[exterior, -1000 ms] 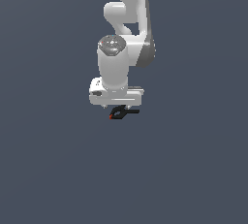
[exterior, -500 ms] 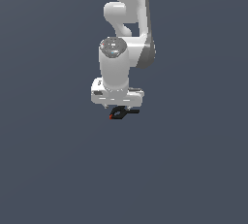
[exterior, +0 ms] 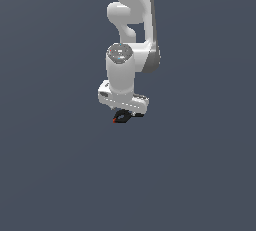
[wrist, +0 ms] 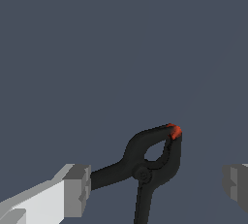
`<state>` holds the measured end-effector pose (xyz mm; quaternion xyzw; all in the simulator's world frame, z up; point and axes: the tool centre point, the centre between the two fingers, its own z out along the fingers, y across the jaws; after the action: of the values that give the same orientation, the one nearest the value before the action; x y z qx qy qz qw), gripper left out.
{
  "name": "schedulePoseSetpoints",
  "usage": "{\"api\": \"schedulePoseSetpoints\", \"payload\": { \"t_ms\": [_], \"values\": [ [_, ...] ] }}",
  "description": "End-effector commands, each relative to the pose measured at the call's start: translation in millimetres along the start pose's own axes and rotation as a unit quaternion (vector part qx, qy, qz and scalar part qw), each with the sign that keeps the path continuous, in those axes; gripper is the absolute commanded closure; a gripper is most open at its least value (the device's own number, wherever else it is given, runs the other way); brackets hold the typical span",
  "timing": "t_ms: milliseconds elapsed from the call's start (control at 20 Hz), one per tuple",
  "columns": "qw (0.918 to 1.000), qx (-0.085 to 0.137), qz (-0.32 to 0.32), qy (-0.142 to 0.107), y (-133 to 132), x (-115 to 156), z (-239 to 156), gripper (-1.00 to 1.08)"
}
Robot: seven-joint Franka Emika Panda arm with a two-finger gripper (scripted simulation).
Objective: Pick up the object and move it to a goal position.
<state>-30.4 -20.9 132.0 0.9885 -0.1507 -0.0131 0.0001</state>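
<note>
The object is a small black clamp with a red-orange tip (wrist: 175, 131). In the wrist view it lies between my two grey fingers (wrist: 77, 191), and one of its handles reaches the nearer finger. My gripper (wrist: 157, 189) is open, with the jaws far apart on either side of the clamp. In the exterior view the clamp (exterior: 121, 117) shows just under the white hand (exterior: 122, 100), with its red spot toward the exterior view's left. The fingertips are hidden there.
The white arm (exterior: 131, 25) rises straight above the hand. A plain dark grey surface (exterior: 60, 175) fills both views, with no other objects or edges in sight.
The hand has sunk slightly toward the clamp. The clamp has stayed in place.
</note>
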Motion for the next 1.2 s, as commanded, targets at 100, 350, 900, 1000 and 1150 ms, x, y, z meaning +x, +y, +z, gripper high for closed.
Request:
{"api": "schedulePoseSetpoints", "payload": {
  "t_ms": [100,350,900,1000,1150],
  "values": [
    [0.9981,0.002,0.062,0.001,-1,-10,13,-0.92],
    [0.9913,0.004,0.131,0.003,-1,-21,27,-0.92],
    [0.9623,0.006,0.272,0.008,3,-45,53,-0.92],
    [0.9569,0.006,0.290,0.009,3,-48,56,-0.92],
    [0.9500,0.006,0.312,0.010,4,-52,60,-0.92]
  ]
}}
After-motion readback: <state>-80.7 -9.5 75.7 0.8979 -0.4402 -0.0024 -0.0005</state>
